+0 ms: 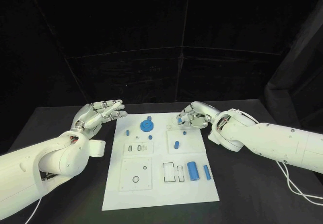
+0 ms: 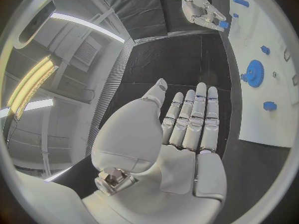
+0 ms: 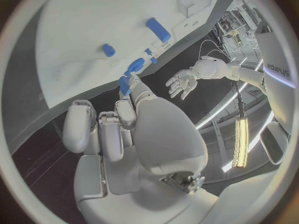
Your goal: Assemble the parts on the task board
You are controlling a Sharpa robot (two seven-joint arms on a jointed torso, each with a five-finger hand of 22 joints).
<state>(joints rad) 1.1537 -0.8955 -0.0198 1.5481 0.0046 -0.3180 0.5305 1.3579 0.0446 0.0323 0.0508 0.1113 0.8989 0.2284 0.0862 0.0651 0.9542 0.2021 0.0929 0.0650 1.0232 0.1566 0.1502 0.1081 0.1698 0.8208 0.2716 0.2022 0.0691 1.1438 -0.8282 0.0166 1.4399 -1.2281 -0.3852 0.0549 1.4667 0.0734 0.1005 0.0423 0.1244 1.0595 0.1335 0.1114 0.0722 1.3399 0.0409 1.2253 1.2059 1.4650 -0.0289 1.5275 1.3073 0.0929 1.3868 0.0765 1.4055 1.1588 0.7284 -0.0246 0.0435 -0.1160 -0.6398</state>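
Note:
The white task board [image 1: 158, 186] lies in the middle of the black table. A blue gear [image 1: 146, 125] stands near its far end, with small blue pieces [image 1: 128, 133] around it and two blue cylinders [image 1: 193, 169] nearer me. My right hand [image 1: 193, 116] hovers at the board's far right corner and pinches a small blue part [image 1: 179, 120] at its fingertips; the part [image 3: 124, 84] and the part [image 2: 222, 23] both show above the board [image 3: 93, 25]. My left hand [image 1: 101, 114] is beside the board's far left edge, fingers straight and apart, holding nothing [image 2: 187, 129].
Empty recesses and outlined slots [image 1: 172, 171] mark the board's near half. A white cable [image 1: 292, 186] trails on the table under my right arm. Bare black table [image 1: 256, 200] lies on both sides of the board.

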